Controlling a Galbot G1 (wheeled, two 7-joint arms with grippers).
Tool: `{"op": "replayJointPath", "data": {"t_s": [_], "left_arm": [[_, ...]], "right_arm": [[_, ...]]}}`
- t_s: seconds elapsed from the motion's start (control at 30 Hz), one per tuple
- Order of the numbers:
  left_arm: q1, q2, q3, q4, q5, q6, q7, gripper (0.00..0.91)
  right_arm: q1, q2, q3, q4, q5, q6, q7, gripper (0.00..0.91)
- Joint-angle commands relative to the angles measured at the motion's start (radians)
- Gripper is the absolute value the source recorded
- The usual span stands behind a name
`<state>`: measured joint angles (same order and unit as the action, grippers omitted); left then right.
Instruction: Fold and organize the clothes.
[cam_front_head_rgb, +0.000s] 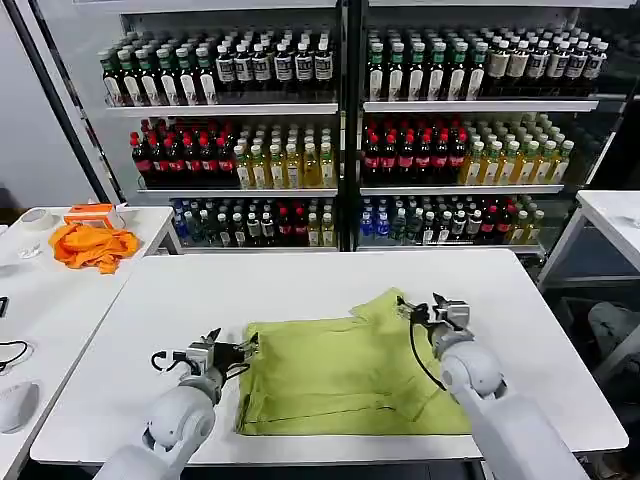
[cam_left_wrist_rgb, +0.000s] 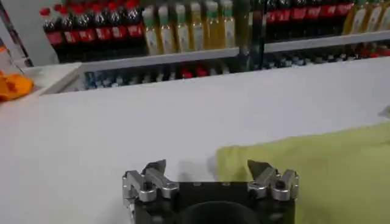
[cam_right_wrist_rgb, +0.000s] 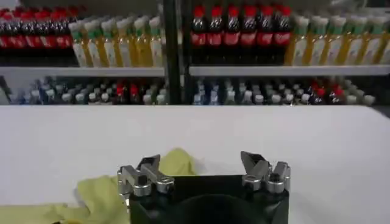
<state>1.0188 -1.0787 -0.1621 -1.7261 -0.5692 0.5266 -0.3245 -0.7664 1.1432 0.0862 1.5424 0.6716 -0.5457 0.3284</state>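
Lime T-shirt lies partly folded, soft and lightly creased, on the near middle of the white counter. Left gripper sits at the shirt's far-left corner, jaws spread wide and holding nothing. Right gripper stands at the shirt's raised far-right corner, jaws likewise wide apart and empty. Crumpled orange cloth rests on the left side counter, well apart.

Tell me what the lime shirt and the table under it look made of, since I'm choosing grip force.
The T-shirt looks like thin, soft matte fabric, probably cotton-like knit: it lies limp with small wrinkles and a folded-up sleeve corner. The table looks like a hard, smooth white board, perhaps laminate, flat with a faint sheen; the exact material cannot be told.
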Motion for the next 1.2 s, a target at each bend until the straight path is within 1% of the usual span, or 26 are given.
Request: {"op": "replayJointPath", "data": {"t_s": [0.03,0.07,0.1,0.13,0.17,0.37,0.7,0.9,0.93,1.07,1.2], "left_arm": [[-0.104,-0.007,0.047,0.104,-0.032,0.015,-0.012,0.685],[-0.103,-0.007,0.048,0.103,-0.035,0.015,-0.011,0.141],[-0.102,-0.009,0.050,0.103,-0.038,0.014,-0.009,0.060],[-0.101,-0.010,0.051,0.101,-0.040,0.012,-0.005,0.030],[-0.100,-0.010,0.052,0.099,-0.039,0.008,-0.003,0.030],[-0.078,-0.001,0.050,0.075,-0.040,-0.008,0.017,0.020],[-0.049,0.009,0.044,0.060,-0.059,-0.011,0.056,0.030],[-0.034,0.012,0.040,0.046,-0.087,-0.037,0.085,0.030],[-0.032,0.013,0.037,0.044,-0.092,-0.042,0.086,0.020],[-0.018,0.018,0.023,0.011,-0.102,-0.068,0.087,0.030],[0.016,0.030,-0.001,-0.059,-0.104,-0.082,0.086,0.030]], "right_arm": [[0.104,0.042,-0.079,-0.147,0.021,-0.010,0.005,0.746],[0.104,0.046,-0.080,-0.151,0.022,-0.011,0.005,0.464],[0.104,0.053,-0.082,-0.161,0.022,-0.012,0.002,0.171],[0.103,0.056,-0.083,-0.170,0.023,-0.011,0.000,0.060],[0.103,0.058,-0.083,-0.171,0.026,-0.012,-0.001,0.000],[0.091,0.057,-0.084,-0.168,0.044,-0.008,-0.012,0.000],[0.071,0.046,-0.069,-0.141,0.042,-0.003,-0.021,0.000],[0.054,0.032,-0.052,-0.110,0.039,0.013,-0.029,0.000],[0.050,0.028,-0.048,-0.102,0.037,0.018,-0.031,0.000],[0.031,0.010,-0.030,-0.049,0.032,0.027,-0.037,0.000],[-0.015,-0.010,0.020,0.056,0.031,0.030,-0.043,0.000]]}}
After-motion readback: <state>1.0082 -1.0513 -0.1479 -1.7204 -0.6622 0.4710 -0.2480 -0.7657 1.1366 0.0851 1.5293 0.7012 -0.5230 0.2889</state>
